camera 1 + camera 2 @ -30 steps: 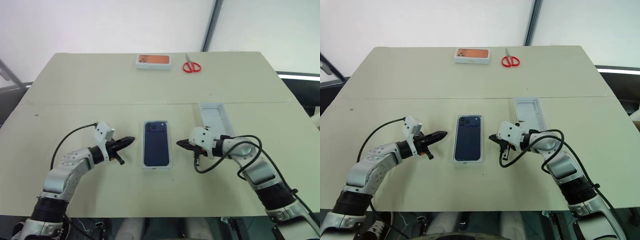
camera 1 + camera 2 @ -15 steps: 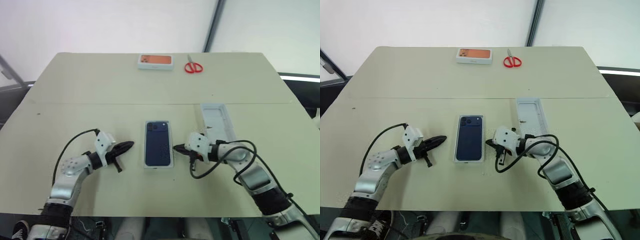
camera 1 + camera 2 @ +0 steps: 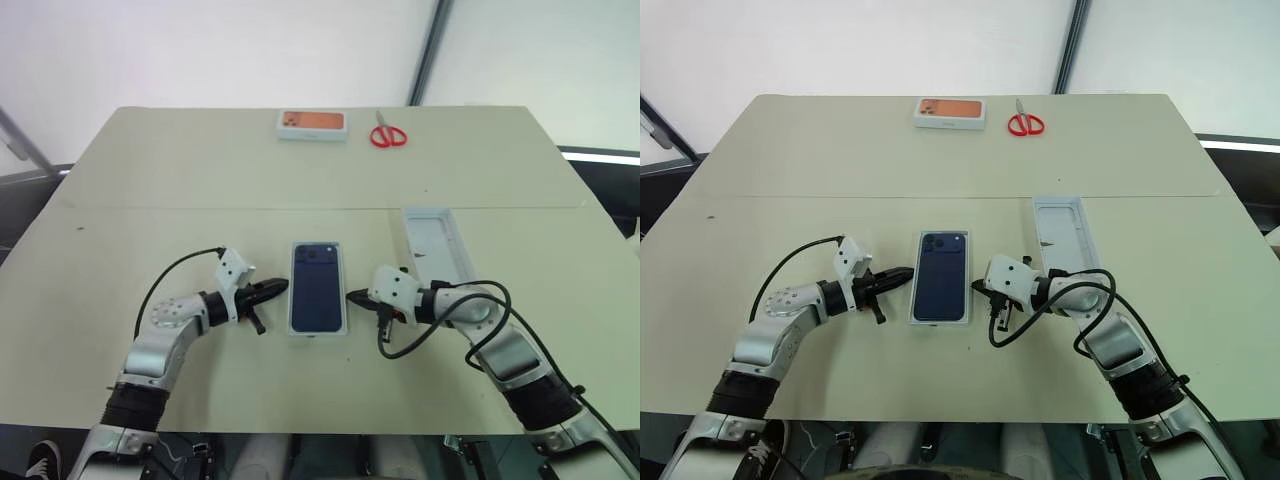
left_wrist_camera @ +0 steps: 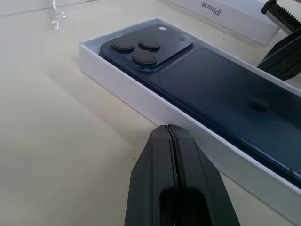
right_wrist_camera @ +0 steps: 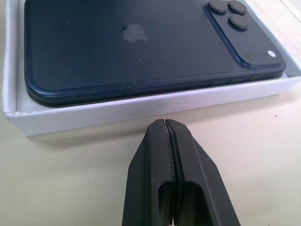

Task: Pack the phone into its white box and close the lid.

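Both end effectors are seen with their fingers pressed together and nothing held: the left end effector (image 3: 277,287) is poised just beside the left long wall of the white box (image 3: 318,333), and the right end effector (image 3: 356,296) just beside its right long wall, each tip directed inward at the tray; whether either tip touches the cardboard cannot be told. Between them, the phone (image 3: 317,286) is shown lying back-up inside the white box, its camera cluster at the far end and its body sunk within the walls, so the packing step is judged complete. To the right, behind the right arm, the lid (image 3: 436,243) lies hollow side up on the surface (image 3: 200,170), well apart from the tray; closing is therefore not yet done. At the far edge, an orange-faced box (image 3: 311,124) and red scissors (image 3: 387,134) are seen untouched.
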`<action>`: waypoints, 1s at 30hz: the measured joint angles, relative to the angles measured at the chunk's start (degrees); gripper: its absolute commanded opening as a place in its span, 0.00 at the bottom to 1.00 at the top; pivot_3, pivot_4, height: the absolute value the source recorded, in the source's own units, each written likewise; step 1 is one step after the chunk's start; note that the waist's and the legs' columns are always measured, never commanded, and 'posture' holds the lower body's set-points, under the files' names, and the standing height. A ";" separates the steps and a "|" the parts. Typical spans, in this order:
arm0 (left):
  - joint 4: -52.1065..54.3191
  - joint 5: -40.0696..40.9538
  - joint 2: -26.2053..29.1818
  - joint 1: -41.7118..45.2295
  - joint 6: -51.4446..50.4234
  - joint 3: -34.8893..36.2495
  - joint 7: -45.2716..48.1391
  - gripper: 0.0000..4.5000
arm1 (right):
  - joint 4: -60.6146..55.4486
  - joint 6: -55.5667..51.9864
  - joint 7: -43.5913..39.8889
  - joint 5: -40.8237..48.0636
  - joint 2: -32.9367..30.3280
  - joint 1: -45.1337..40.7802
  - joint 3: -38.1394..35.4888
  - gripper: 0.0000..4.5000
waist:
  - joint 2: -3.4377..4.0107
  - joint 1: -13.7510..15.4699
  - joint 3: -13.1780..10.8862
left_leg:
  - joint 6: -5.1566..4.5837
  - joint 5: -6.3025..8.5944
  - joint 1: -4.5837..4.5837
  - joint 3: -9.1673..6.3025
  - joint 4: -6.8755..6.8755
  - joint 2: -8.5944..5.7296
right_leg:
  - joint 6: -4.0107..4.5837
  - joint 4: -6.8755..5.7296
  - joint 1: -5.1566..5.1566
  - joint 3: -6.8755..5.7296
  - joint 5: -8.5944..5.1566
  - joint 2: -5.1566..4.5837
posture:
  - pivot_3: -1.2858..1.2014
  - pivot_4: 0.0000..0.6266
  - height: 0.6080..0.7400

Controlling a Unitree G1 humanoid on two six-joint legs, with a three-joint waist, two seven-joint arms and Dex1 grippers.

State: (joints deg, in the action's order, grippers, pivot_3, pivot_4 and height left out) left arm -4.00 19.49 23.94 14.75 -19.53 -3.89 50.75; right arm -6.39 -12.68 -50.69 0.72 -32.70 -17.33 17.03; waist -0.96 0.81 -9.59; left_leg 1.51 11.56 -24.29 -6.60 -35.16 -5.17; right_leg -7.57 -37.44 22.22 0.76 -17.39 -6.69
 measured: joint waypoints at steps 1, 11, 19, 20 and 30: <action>0.03 0.00 -0.50 0.50 -0.83 -0.05 0.00 0.00 | 0.00 0.00 -0.01 -0.02 -0.12 0.01 -0.04 0.00 | 0.00 0.05 0.00 | 0.00 0.00 0.00 -0.01 -0.01 -0.01 | 0.00 0.00 -0.01 -0.01 0.00 0.00 | 0.52 0.24 1.00; 0.89 -0.83 -3.91 1.79 -2.86 -2.57 -0.14 0.00 | -0.36 0.56 -0.01 0.13 -3.07 2.22 -3.56 0.00 | 0.00 0.10 0.00 | 0.00 0.00 0.00 -0.02 -0.03 -0.02 | -0.01 0.02 -0.14 -0.02 0.00 -0.03 | 0.52 0.24 1.00; 1.42 -2.73 -8.55 2.85 -3.71 -5.94 -0.73 0.00 | -0.06 0.62 0.14 0.06 -6.64 4.01 -7.67 0.00 | -0.01 0.25 0.00 | -0.03 0.01 0.00 -0.04 -0.09 -0.06 | -0.02 0.08 -0.37 -0.05 0.01 -0.05 | 0.52 0.24 1.00; 1.30 -2.79 -8.58 3.16 -3.71 -6.64 -0.39 0.00 | 0.09 0.63 0.11 0.02 -7.01 4.07 -8.09 0.00 | -0.01 0.16 0.00 | -0.03 0.01 0.00 -0.03 -0.09 -0.06 | -0.02 0.08 -0.37 -0.06 0.01 -0.05 | 0.52 0.24 1.00; -5.11 -3.91 -10.03 7.36 -0.47 -7.73 1.75 0.00 | -0.24 0.74 -0.98 0.78 -8.67 5.92 -9.99 0.00 | 0.03 0.04 0.02 | -0.05 0.02 0.16 -0.06 -0.08 -0.03 | -0.03 0.11 -0.55 -0.10 0.00 -0.03 | 0.52 0.24 1.00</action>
State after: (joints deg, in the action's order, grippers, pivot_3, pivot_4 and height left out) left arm -9.11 15.58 13.91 22.10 -19.99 -11.62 52.50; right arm -6.64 -11.95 -51.67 1.50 -41.37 -11.41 7.04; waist -0.94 0.85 -9.58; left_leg 1.46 11.58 -24.13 -6.66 -35.24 -5.20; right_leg -7.60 -37.33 21.68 0.66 -17.39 -6.72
